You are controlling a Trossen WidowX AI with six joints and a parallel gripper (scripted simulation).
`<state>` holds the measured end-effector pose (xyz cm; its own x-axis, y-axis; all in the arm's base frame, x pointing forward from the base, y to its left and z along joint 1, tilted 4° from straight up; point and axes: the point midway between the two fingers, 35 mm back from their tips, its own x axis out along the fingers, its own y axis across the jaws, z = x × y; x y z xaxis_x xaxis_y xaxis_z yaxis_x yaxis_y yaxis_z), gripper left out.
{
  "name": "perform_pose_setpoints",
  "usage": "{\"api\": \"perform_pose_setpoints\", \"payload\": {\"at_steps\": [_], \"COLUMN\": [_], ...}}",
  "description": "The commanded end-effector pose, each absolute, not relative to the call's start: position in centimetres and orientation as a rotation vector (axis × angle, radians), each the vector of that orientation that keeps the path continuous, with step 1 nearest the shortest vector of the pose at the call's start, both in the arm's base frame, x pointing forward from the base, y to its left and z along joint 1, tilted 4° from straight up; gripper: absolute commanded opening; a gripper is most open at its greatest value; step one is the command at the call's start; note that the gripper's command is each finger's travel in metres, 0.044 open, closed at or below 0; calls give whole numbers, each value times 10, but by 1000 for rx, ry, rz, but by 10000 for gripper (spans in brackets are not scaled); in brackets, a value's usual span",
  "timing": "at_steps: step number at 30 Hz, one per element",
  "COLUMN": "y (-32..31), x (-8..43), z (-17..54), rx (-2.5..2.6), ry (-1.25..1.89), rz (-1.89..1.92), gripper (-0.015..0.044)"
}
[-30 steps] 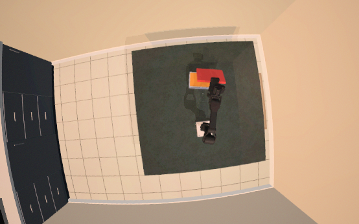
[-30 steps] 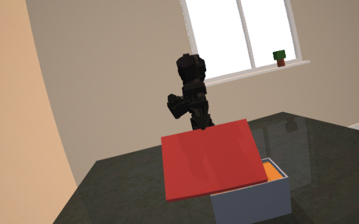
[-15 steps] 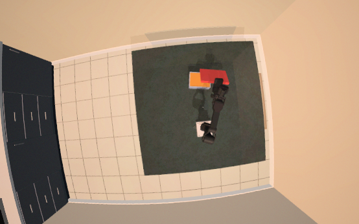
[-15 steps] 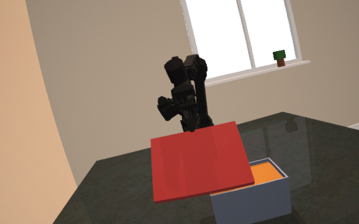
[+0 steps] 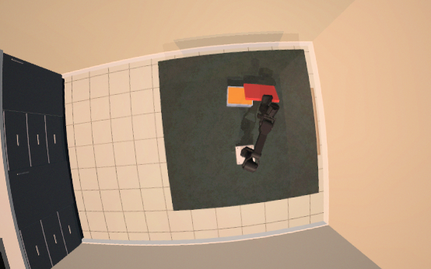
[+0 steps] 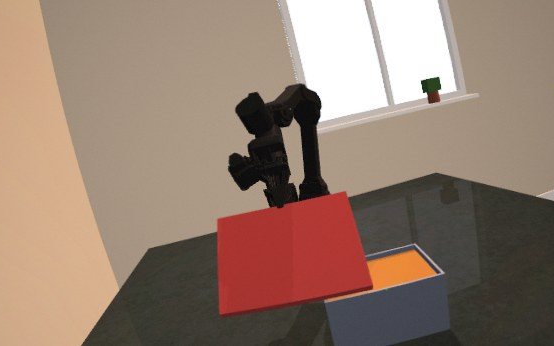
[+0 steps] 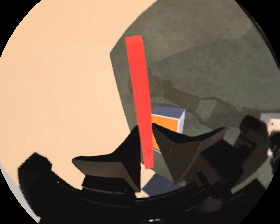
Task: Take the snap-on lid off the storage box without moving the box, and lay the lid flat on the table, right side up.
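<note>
The red lid (image 5: 260, 92) (image 6: 292, 255) (image 7: 139, 90) is off the storage box and held in the air above the table, beside and partly over the box in the top and exterior views. It is tilted in the exterior view. My gripper (image 6: 280, 204) (image 7: 144, 126) is shut on one edge of the lid. The grey-blue storage box (image 6: 389, 312) (image 7: 170, 110) stands open on the table, with an orange interior; it also shows in the top view (image 5: 240, 105). In that view the gripper's end shows over the lid's edge and the box's right end is close to the lid's left edge.
The dark table (image 5: 198, 155) (image 6: 170, 280) (image 7: 216, 55) carries the box and the arm's pale base plate (image 5: 240, 155). The arm reaches from the base to the lid. A wall with a window (image 6: 340, 50) is behind the table in the exterior view.
</note>
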<state>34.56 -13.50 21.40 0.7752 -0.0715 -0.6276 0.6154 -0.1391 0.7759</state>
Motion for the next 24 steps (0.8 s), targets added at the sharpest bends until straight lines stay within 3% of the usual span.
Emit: {"api": "perform_pose_setpoints", "payload": {"at_steps": [1, 24], "y": [-143, -187], "x": [345, 333], "z": [217, 215], "rx": [1606, 1602], "ry": [438, 438], "rz": [-616, -618], "gripper": [0, 0]}}
